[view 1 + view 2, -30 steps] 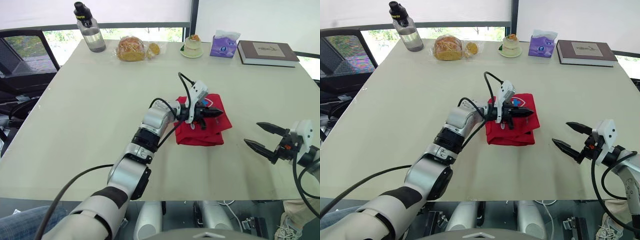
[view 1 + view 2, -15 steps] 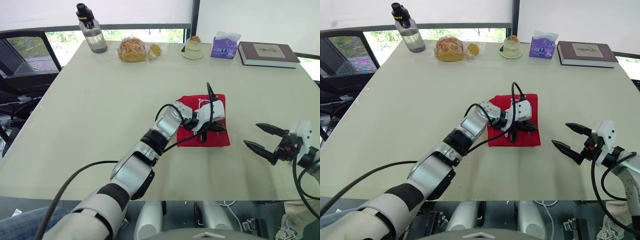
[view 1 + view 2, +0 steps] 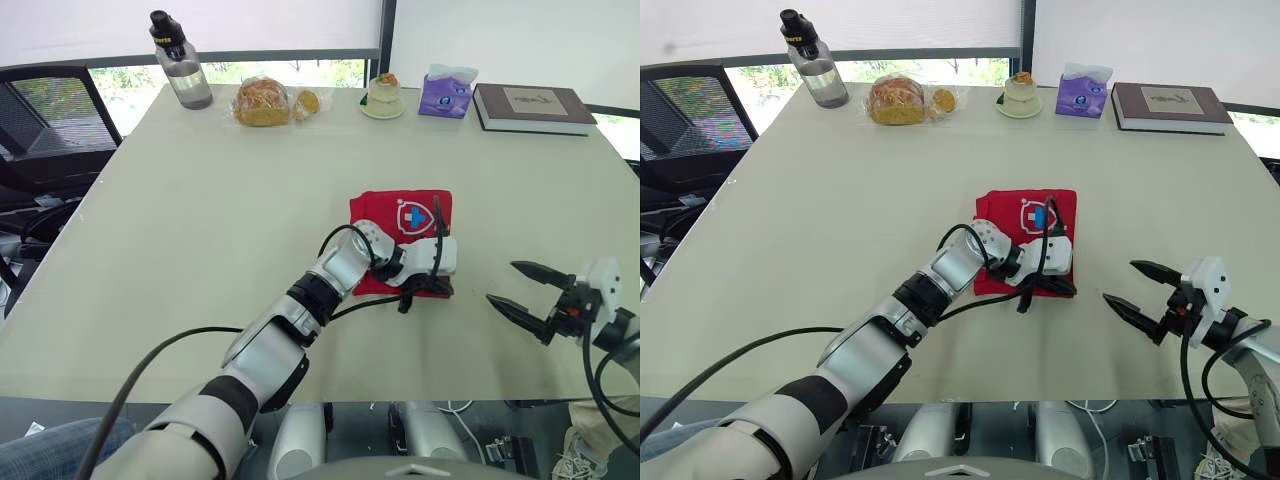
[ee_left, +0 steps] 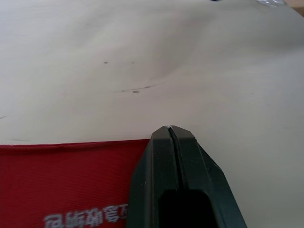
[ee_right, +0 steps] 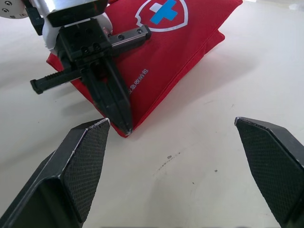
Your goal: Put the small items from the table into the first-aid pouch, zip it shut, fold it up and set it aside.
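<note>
Red pouch (image 5: 180, 52) at closed left jaws.

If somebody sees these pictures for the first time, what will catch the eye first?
The red first-aid pouch stands out, lying folded near the middle of the pale table with its blue-cross emblem facing up. The left gripper reaches across to the pouch's near right corner, fingers shut, tip at the edge. The right gripper hovers open over the table to the pouch's right.
</note>
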{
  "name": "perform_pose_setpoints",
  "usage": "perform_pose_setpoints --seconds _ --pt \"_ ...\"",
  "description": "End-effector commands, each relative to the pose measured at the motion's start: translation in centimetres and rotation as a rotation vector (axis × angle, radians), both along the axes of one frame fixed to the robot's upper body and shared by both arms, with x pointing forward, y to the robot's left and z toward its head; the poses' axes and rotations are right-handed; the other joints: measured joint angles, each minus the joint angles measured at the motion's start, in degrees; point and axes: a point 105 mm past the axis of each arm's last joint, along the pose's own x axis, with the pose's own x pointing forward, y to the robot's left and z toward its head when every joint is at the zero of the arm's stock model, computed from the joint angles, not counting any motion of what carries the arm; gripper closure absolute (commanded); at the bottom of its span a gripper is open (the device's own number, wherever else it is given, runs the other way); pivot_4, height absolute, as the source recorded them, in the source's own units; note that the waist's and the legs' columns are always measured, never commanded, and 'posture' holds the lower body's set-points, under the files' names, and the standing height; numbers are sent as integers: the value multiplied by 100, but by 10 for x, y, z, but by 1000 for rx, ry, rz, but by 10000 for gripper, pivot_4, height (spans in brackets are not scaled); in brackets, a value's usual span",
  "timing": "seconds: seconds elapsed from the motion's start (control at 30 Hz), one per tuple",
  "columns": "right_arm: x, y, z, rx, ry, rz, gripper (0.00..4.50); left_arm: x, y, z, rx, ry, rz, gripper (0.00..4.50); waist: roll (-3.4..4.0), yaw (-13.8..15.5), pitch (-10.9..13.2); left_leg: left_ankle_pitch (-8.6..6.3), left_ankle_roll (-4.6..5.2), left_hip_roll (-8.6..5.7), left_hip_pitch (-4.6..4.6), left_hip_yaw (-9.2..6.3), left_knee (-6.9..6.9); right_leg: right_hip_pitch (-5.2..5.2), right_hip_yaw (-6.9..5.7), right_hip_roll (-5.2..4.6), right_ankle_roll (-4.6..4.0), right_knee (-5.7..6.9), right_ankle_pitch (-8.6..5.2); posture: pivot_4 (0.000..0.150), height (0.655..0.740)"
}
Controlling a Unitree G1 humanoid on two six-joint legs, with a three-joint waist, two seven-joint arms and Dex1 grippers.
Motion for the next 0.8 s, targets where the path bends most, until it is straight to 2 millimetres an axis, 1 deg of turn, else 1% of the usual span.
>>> perform_pose_setpoints --seconds 0.03,0.1,0.23,0.33,0.37,0.43,0.47,0.57,0.6,0.67,0.8 --pt "1 6 14 -7 -57 22 0 3 8 -1 19 45 26 44636 0 -2 0 0 0 0 0 0 0 0 0 0 0 0 0 1500 7400" --pt "1 6 15 -8 -60 22 0 13 2 24 -53 16 52 44636 1 -2 2 0 0 0 -5 -1 0 -4 -1 0 3 1 -2 1500 7400" --pt "1 8 17 -5 -63 24 0 31 -4 58 -134 -50 100 44636 1 4 5 0 0 0 -11 -3 3 -7 -3 0 13 1 -7 1500 7400" --pt "2 9 18 -5 -63 25 0 45 -6 71 -175 -73 158 44636 2 9 5 0 0 -1 -13 -4 4 -8 -4 0 21 -1 -12 1500 7400" --pt "2 9 18 -5 -64 26 0 56 -6 75 -194 -96 222 44636 1 10 5 0 0 -1 -14 -4 4 -7 -4 0 23 -2 -13 1500 7400" --pt "3 8 19 -6 -65 26 0 71 -6 79 -230 -103 314 44636 0 16 6 0 1 -3 -15 -5 4 -7 -5 0 26 -2 -14 1500 7400" --pt "4 8 19 -6 -67 28 0 81 -5 78 -240 -97 396 44636 -1 15 7 0 1 -4 -15 -6 5 -7 -4 0 27 -1 -14 1500 7400" --pt "5 9 19 -8 -71 33 0 95 6 58 -137 -168 502 44636 -3 15 8 0 1 -8 -19 -12 8 -7 -4 2 31 -1 -16 1500 7400" --pt "5 8 19 -8 -72 32 0 99 9 54 -149 -137 564 44636 -3 14 8 0 1 -9 -19 -12 8 -7 -3 2 33 -1 -17 1500 7400" --pt "4 8 19 -10 -73 31 0 108 16 47 -140 -149 664 44636 -2 11 7 0 1 -9 -19 -13 8 -7 -4 2 34 0 -17 1500 7400" --pt "1 6 20 -14 -74 22 0 117 26 43 -200 -51 842 44636 0 -1 6 0 0 -8 -13 -14 8 -4 -3 2 34 4 -18 1500 7400"
